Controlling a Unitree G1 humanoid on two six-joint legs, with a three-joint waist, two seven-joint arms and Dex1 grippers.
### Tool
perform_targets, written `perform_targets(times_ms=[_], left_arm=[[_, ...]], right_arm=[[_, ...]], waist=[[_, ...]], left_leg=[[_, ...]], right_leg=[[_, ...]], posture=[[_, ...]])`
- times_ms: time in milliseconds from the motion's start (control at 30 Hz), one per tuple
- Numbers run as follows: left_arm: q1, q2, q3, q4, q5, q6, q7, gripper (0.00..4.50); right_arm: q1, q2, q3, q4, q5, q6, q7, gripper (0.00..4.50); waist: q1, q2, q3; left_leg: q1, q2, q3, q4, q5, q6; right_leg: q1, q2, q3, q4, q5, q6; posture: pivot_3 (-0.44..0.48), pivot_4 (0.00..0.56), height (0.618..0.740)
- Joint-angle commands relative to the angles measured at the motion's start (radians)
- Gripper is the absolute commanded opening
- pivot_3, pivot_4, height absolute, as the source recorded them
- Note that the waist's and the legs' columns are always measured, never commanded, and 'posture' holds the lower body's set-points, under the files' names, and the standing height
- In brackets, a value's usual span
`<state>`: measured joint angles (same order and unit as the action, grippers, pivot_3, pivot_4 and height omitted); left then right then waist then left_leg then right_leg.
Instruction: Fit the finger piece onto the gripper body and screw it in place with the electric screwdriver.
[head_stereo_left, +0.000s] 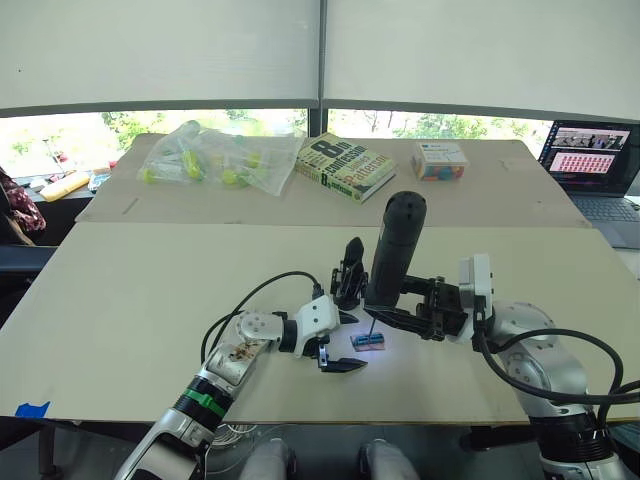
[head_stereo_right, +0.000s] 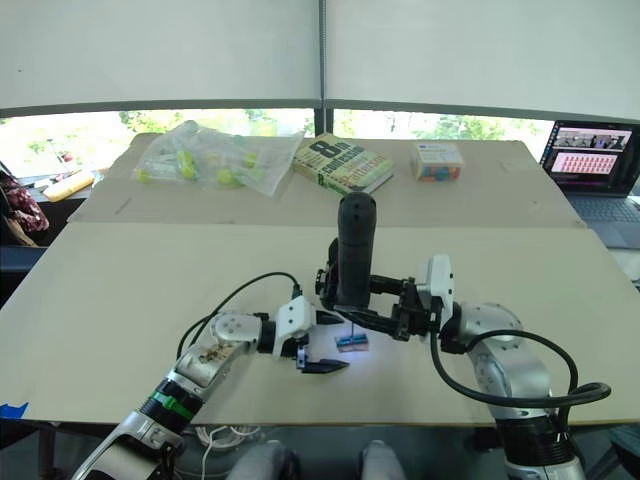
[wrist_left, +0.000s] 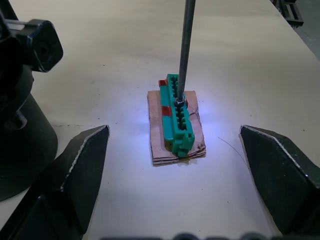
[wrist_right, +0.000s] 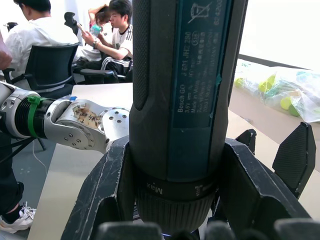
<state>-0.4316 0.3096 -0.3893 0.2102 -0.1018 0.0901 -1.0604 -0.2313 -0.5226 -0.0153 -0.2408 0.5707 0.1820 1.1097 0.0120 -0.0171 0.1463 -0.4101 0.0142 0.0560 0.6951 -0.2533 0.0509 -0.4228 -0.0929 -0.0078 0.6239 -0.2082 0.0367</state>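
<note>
My right gripper (head_stereo_left: 408, 312) is shut on the lower barrel of the electric screwdriver (head_stereo_left: 396, 250), which stands nearly upright with its rounded end up. Its thin metal bit (wrist_left: 186, 50) points down, and the tip rests on a small green-and-brown block (wrist_left: 177, 120) lit by a bluish glow. My left gripper (wrist_left: 173, 131) is open, with one finger on each side of that block and touching nothing. The gripper body (head_stereo_left: 348, 272) stands on its round base just behind the block, a pointed black finger sticking up. The finger piece is in view.
At the table's far side lie a clear bag of yellow-green items (head_stereo_left: 215, 155), a thick book (head_stereo_left: 345, 167) and a small colourful box (head_stereo_left: 438, 160). A laptop (head_stereo_left: 595, 160) sits at the far right. People sit on chairs (wrist_right: 50, 60) beyond the table.
</note>
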Motion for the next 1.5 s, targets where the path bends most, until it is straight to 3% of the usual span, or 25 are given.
perform_targets(times_ms=[33, 333, 933, 1267, 1500], left_arm=[[0.01, 0.001, -0.004, -0.001, 0.005, -0.001, -0.002, 4.41], [0.011, 0.002, 0.009, 0.0, 0.004, -0.02, 0.009, 4.41], [0.088, 0.115, 0.155, -0.125, -0.195, -0.062, -0.16, 4.41], [0.142, 0.218, 0.361, -0.289, -0.397, 0.009, -0.174, 4.41], [0.213, 0.303, 0.564, -0.382, -0.566, 0.196, -0.062, 4.41]], right_arm=[[-0.019, -0.003, -0.018, -0.012, 0.006, -0.022, -0.001, 1.92], [-0.019, -0.001, 0.0, 0.003, -0.025, -0.033, -0.004, 1.92], [-0.062, -0.02, -0.07, -0.108, 0.134, 0.088, -0.051, 1.92], [-0.086, -0.104, -0.196, -0.188, 0.251, 0.178, -0.11, 1.92], [-0.097, -0.178, -0.3, -0.255, 0.376, 0.261, -0.169, 1.92]], waist=[[0.0, 0.0, 0.0], [0.0, 0.0, 0.0], [-0.001, 0.0, 0.0], [-0.001, 0.0, 0.0], [-0.002, 0.0, 0.001]], left_leg=[[0.0, 0.0, 0.0, 0.0, 0.0, 0.0], [0.001, 0.0, 0.0, 0.0, 0.0, 0.0], [0.0, 0.001, 0.0, 0.0, 0.0, 0.0], [0.0, 0.001, 0.0, 0.0, 0.0, 0.0], [0.0, 0.001, 0.0, -0.001, 0.0, 0.0]], right_leg=[[0.0, 0.0, 0.0, 0.0, 0.0, 0.0], [0.001, 0.0, 0.0, 0.0, 0.0, 0.0], [-0.001, -0.001, 0.0, 0.001, 0.0, 0.0], [-0.001, -0.001, 0.0, 0.0, 0.0, 0.0], [-0.001, -0.001, 0.0, 0.0, 0.0, 0.0]], posture=[[0.0, 0.15, 0.74], [0.0, 0.15, 0.74], [0.0, 0.15, 0.74], [0.0, 0.15, 0.74], [0.0, 0.15, 0.74]])
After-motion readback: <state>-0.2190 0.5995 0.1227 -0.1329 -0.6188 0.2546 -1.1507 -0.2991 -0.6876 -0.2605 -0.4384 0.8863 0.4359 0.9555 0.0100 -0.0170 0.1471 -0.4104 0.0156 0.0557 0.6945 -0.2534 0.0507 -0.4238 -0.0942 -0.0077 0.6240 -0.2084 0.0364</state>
